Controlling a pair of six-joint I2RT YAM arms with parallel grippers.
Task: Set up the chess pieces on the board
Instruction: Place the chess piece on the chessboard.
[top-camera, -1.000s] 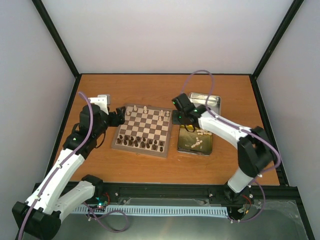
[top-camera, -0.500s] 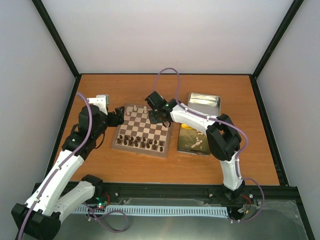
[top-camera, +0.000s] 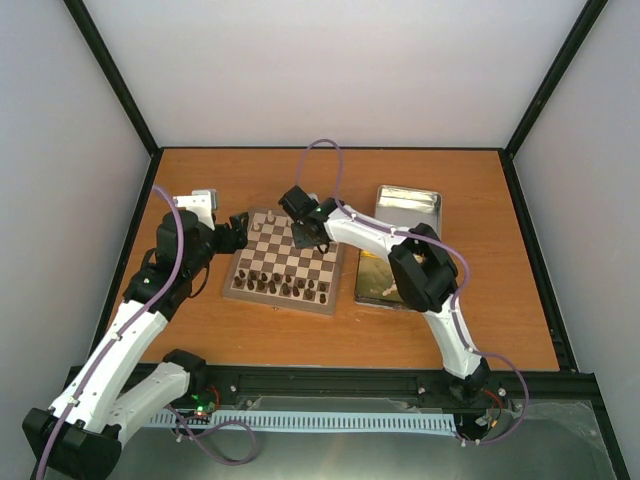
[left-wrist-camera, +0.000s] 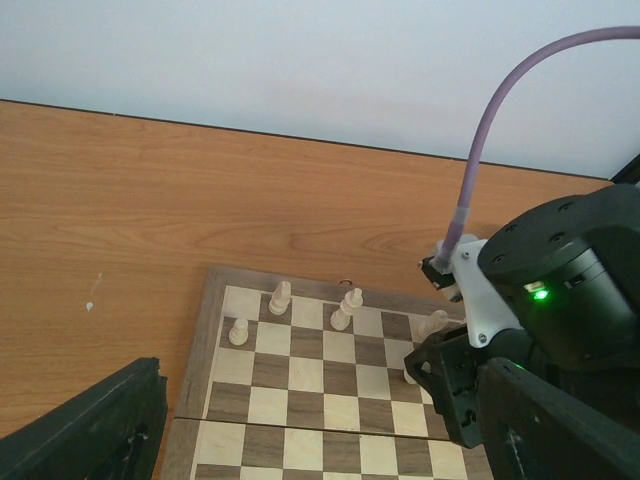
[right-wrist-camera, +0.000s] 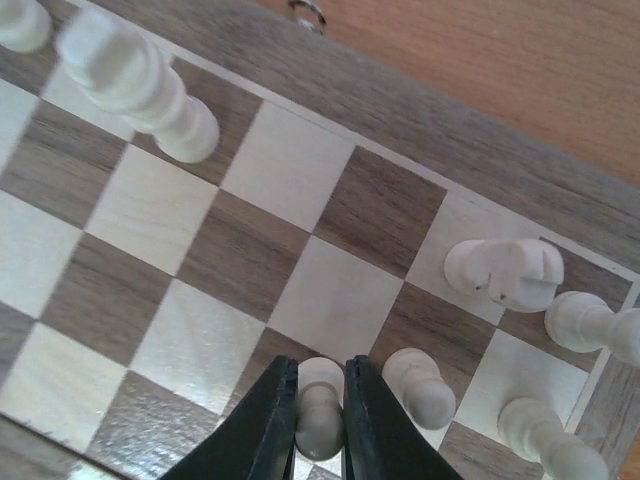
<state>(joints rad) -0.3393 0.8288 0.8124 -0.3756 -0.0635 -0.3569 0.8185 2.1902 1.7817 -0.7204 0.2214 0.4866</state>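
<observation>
The board lies in the middle of the table, with dark pieces along its near rows. Cream chess pieces stand on its far rows. My right gripper is low over the board's far right part. It is shut on a cream pawn whose base rests on a square beside another pawn. A rook and a tall piece stand nearby. My left gripper hovers at the board's far left corner, open and holding nothing.
A gold tin with loose cream pieces sits right of the board, partly behind the right arm. A silver lid lies behind it. The right arm's wrist fills the right of the left wrist view.
The right arm has swung left from the gold tin to the board's far rows, carrying the cream pawn down onto a square. The left arm has not moved.
</observation>
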